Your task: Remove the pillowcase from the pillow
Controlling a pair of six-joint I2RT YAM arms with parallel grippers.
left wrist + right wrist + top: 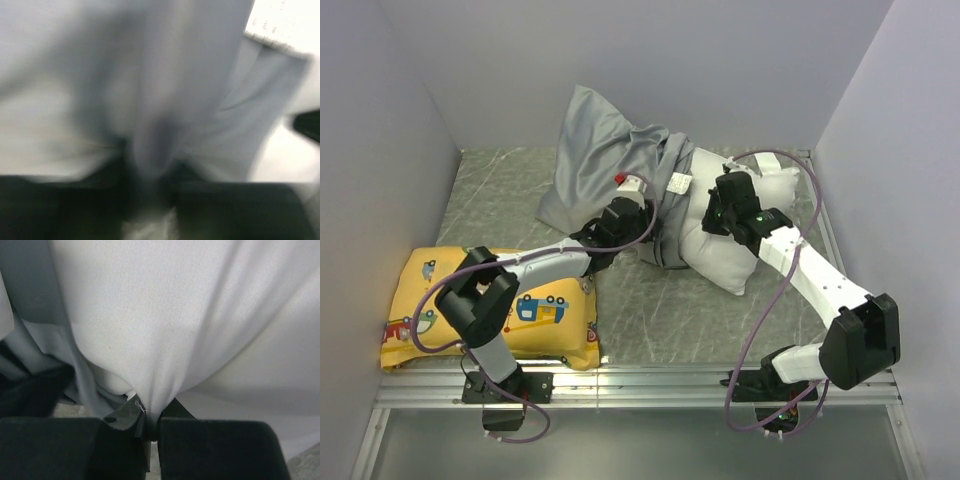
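The grey pillowcase (pixel 605 160) lies bunched at the back middle of the table, still partly over the white pillow (pixel 730 250), whose right half sticks out of it. My left gripper (pixel 632 212) is closing on a fold of the grey pillowcase (pixel 165 100), which fills the blurred left wrist view. My right gripper (pixel 720 205) is shut on a pinch of the white pillow fabric (pixel 165 330); grey pillowcase cloth (pixel 35 305) hangs at the left of the right wrist view.
A yellow cushion with cartoon vehicles (pixel 430 290) lies at the front left under my left arm. Grey walls close the table on the left, back and right. A metal rail (pixel 640 385) runs along the front edge.
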